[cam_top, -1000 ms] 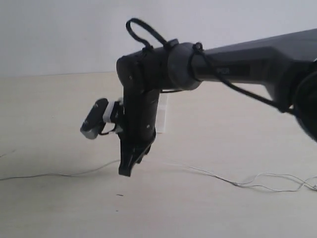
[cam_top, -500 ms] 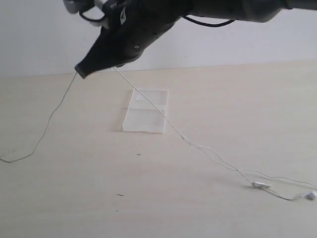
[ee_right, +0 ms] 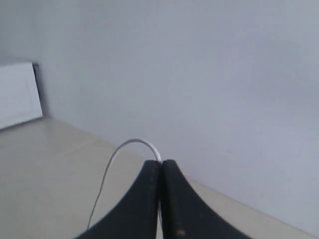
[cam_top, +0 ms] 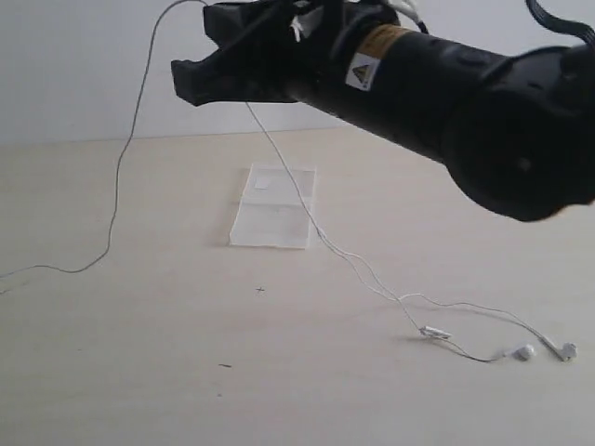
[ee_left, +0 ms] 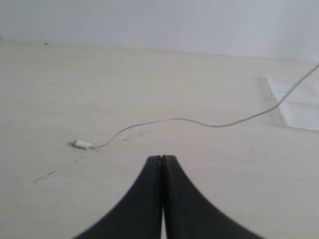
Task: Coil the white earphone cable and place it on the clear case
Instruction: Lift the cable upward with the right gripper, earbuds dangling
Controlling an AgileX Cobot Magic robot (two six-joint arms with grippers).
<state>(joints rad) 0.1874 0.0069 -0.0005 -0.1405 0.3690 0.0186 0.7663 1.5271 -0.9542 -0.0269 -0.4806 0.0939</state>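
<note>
The white earphone cable (cam_top: 119,186) hangs from my right gripper (cam_top: 210,13), which is raised high above the table and shut on it. One strand drops left to the table. The other strand crosses the clear case (cam_top: 271,209) and runs right to the two earbuds (cam_top: 525,352). The right wrist view shows the cable (ee_right: 130,144) arching out of the shut right gripper (ee_right: 161,162). My left gripper (ee_left: 162,158) is shut and holds nothing. It sits well above the table, back from the cable's plug end (ee_left: 81,144) and the case (ee_left: 299,109). The exterior view does not show the left gripper.
The right arm (cam_top: 446,93) fills the upper right of the exterior view, close to the camera. A pale wall stands behind the light wooden table (cam_top: 139,372). Small dark specks (cam_top: 224,365) mark the tabletop.
The right gripper rose from table height to high in the air, lifting the cable with it. The earbuds slid left along the table. The case, earlier behind the arm, now shows.
</note>
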